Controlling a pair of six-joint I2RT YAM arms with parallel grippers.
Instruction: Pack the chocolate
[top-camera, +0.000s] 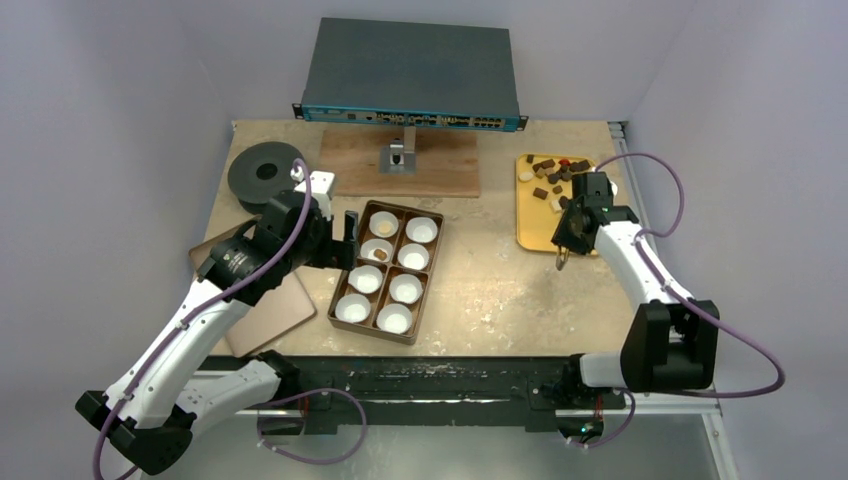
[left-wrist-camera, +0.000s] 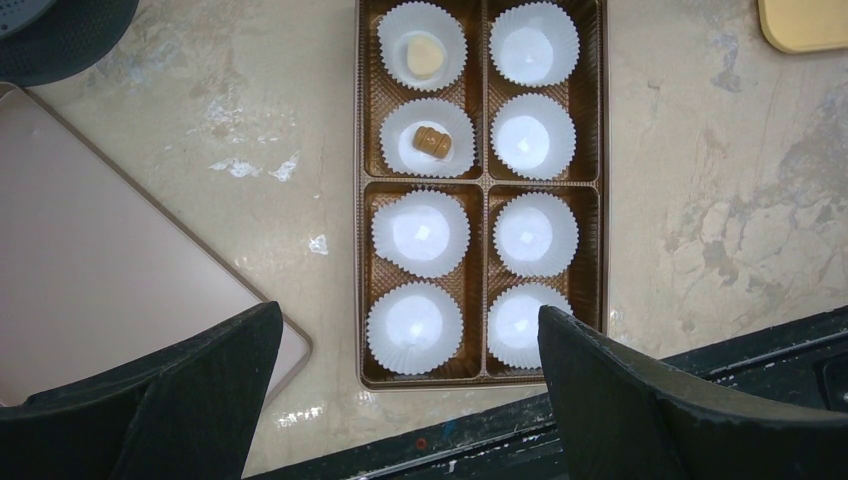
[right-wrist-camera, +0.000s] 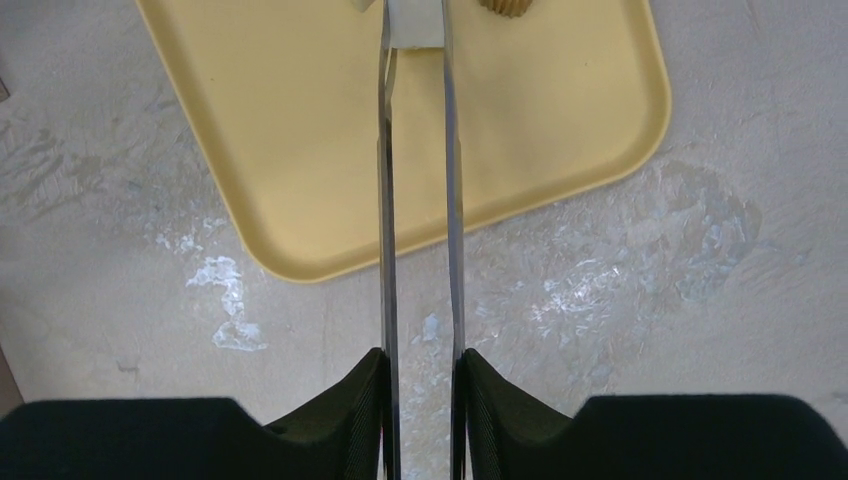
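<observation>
The table (top-camera: 480, 270) carries the brown four-compartment box (left-wrist-camera: 483, 184) left of the middle and the yellow tray (top-camera: 535, 225) well apart on its right side. The left pincer (left-wrist-camera: 405, 312) hangs over the box, jaws spread wide with nothing between them; the right pincer (right-wrist-camera: 420, 360) is squeezed onto a pair of metal tweezers (right-wrist-camera: 452, 200), whose long blades reach out over the tray. Each compartment holds two white paper cups (left-wrist-camera: 420, 232), six of them empty. The chocolate (top-camera: 553, 176) lies mostly loose at the tray's far end; two pieces are packed in one column of the box, a cream piece (left-wrist-camera: 424, 54) in the end cup and a tan piece (left-wrist-camera: 431, 141) in the next. Between the blades, at the top edge of the right wrist view, sits a cream-white piece (right-wrist-camera: 415, 22); the tips are cut off there, so I cannot tell whether it is off the tray. The step in hand looks like fetching this piece, and doing it well calls for an even squeeze, since a smooth block may pop out of springy blades. The empty cup next along that column seems the natural target; set the piece low in its centre before release, as the light cup could tip. The left arm hangs close over the box and may crowd the approach
</observation>
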